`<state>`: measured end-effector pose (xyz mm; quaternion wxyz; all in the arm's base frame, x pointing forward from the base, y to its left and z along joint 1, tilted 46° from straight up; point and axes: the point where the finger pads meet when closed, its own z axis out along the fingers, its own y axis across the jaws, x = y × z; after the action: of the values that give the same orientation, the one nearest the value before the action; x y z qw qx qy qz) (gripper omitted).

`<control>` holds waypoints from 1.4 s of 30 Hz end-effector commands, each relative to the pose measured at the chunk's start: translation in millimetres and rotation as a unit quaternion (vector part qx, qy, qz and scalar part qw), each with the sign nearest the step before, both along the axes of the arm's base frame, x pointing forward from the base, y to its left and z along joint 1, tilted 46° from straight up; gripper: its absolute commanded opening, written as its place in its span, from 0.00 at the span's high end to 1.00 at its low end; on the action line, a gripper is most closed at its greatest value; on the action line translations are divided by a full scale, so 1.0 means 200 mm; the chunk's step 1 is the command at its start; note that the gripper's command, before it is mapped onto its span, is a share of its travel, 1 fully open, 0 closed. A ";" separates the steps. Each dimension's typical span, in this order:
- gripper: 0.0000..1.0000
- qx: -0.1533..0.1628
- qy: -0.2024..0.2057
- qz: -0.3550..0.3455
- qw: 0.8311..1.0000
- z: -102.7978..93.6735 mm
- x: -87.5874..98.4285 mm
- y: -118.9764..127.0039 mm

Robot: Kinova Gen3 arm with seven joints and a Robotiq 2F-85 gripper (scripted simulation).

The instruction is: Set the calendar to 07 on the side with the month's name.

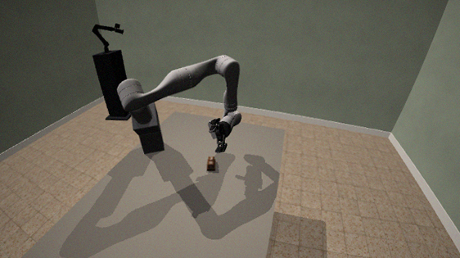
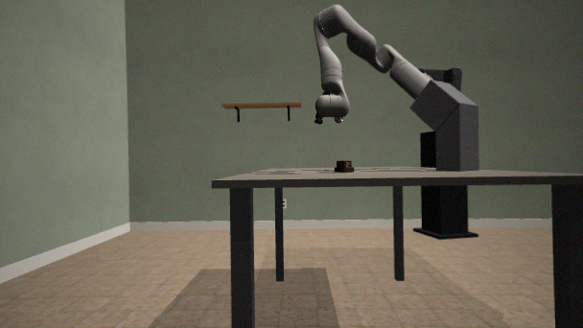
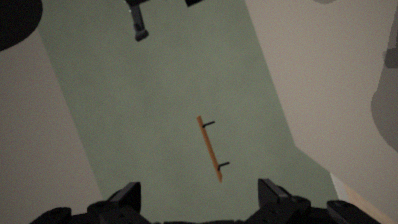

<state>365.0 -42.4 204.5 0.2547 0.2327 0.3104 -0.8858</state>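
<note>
The little brown calendar (image 1: pixel 211 163) is sitting on the gray table (image 2: pixel 268 180), near the middle of the top. It is a small wooden tray with blocks sitting inside it. From the side view, the calendar (image 2: pixel 344 166) is looking like a low dark box with something lighter poking up out of it. It is too small to tell how many cubes are in the tray, or which numbers are showing.

The gripper (image 1: pixel 220 148) is hanging in the air above the calendar and a bit to one side. It is well apart from it and not touching anything. Its fingers are spread as wide as they go, and nothing is being held between them. In the wrist view, the two dark fingers are poking up from the bottom edge with a big gap between them.

The gray arm (image 2: pixel 336 53) is bending up high and then pointing down. It is standing on a dark block (image 1: pixel 150 136) on the table.

A wooden shelf (image 2: pixel 261 105) is hanging on the green wall behind. A tall black stand (image 1: pixel 111 82) is standing on the floor.
</note>
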 end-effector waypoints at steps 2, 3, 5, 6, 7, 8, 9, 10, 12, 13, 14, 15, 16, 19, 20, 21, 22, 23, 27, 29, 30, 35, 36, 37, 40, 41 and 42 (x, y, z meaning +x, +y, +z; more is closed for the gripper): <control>0.00 0.000 0.000 0.000 1.000 0.00 0.00 0.00; 0.00 0.000 0.000 0.000 1.000 0.00 0.00 0.00; 0.00 0.000 0.000 0.000 1.000 0.00 0.00 0.00; 0.00 0.000 0.000 0.000 1.000 0.00 0.00 0.00; 0.00 0.000 0.000 0.000 1.000 0.00 0.00 0.00; 0.00 0.000 0.000 0.000 1.000 0.00 0.00 0.00; 0.00 0.000 0.000 0.000 1.000 0.00 0.00 0.00; 0.00 0.000 0.000 0.000 1.000 0.00 0.00 0.00; 0.00 0.000 0.000 0.000 1.000 0.00 0.00 0.00; 0.00 0.000 0.000 0.000 1.000 0.00 0.00 0.00; 0.00 0.000 0.000 0.000 1.000 0.00 0.00 0.00; 0.00 0.000 0.000 0.000 1.000 0.00 0.00 0.00; 0.00 0.000 0.000 0.000 1.000 0.00 0.00 0.00; 0.00 0.000 0.000 0.001 1.000 0.00 0.00 0.00; 0.00 0.001 0.000 0.001 1.000 0.00 0.00 0.00; 0.00 0.001 0.000 0.001 1.000 0.00 0.00 0.00; 0.00 0.002 0.001 0.002 1.000 0.00 0.00 0.00; 0.00 0.004 0.001 0.002 1.000 0.00 0.01 -0.01; 0.00 0.015 0.006 0.008 1.000 0.01 0.02 -0.03; 0.00 0.025 0.011 0.013 1.000 0.01 0.03 -0.05; 0.00 0.031 0.014 0.016 0.999 0.02 0.04 -0.07; 0.00 0.054 0.025 0.028 0.998 0.02 0.07 -0.12; 0.00 0.063 0.029 0.033 0.997 0.02 0.08 -0.13; 0.00 0.073 0.034 0.038 0.996 0.02 0.10 -0.15; 0.00 0.108 0.050 0.056 0.991 0.02 0.14 -0.22; 0.00 0.122 0.057 0.063 0.989 0.01 0.15 -0.24; 0.00 0.136 0.063 0.070 0.986 0.00 0.17 -0.26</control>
<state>397.1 -91.8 197.6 0.2617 0.1845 0.4384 -0.8398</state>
